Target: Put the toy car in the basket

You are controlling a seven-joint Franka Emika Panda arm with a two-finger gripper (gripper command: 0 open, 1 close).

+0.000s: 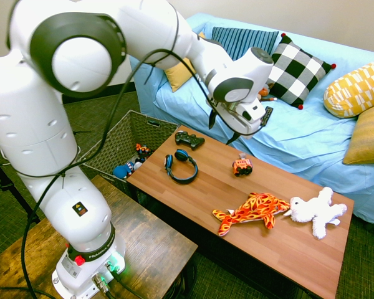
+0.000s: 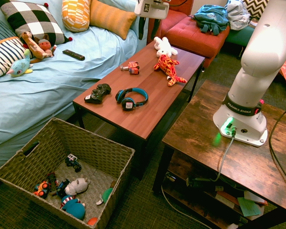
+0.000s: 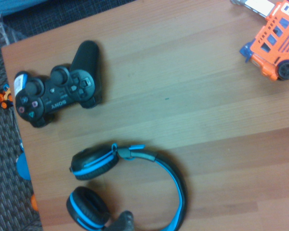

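Note:
The toy car (image 1: pixel 242 166) is small and orange-red with black wheels. It stands on the wooden coffee table (image 1: pixel 280 243) near the sofa-side edge, and also shows as toy car (image 2: pixel 130 67) and toy car (image 3: pixel 274 45). My gripper (image 1: pixel 224 128) hovers open and empty above the table, up and to the left of the car, between it and the game controller. In the second exterior view the gripper (image 2: pixel 148 26) is high at the top edge. The dark woven basket (image 1: pixel 115 146) sits on the floor off the table's end; basket (image 2: pixel 66 126) holds several toys.
On the table lie a black game controller (image 1: pixel 190 139), blue-black headphones (image 1: pixel 181 165), an orange flame-patterned plush fish (image 1: pixel 252 208) and a white plush (image 1: pixel 315 210). The blue-covered sofa (image 1: pixel 299 137) with pillows and a remote (image 1: pixel 265 115) runs behind the table.

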